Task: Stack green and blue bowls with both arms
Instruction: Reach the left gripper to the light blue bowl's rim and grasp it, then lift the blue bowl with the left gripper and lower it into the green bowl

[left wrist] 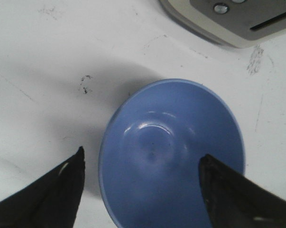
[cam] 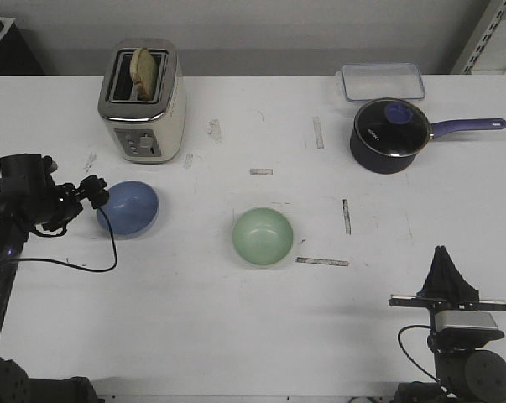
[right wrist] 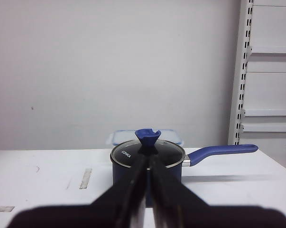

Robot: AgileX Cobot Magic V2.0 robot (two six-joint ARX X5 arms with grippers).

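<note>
The light blue bowl (cam: 131,208) sits on the white table at the left, in front of the toaster. My left gripper (cam: 96,192) is at its left rim and open. In the left wrist view the blue bowl (left wrist: 171,147) lies below the gripper (left wrist: 141,153); one finger (left wrist: 62,190) is outside the rim and the other (left wrist: 228,194) is over the bowl's inside. Neither visibly touches it. The pale green bowl (cam: 263,236) stands alone at mid-table. My right gripper (cam: 442,256) is shut and empty, held up at the near right, far from both bowls; in its own view the right gripper (right wrist: 148,160) faces the saucepan.
A toaster (cam: 142,101) with bread in it stands behind the blue bowl, its base showing in the left wrist view (left wrist: 233,19). A dark navy saucepan (cam: 389,134) with a lid and long handle is at the back right, with a clear lidded container (cam: 383,81) behind it. Tape strips mark the table.
</note>
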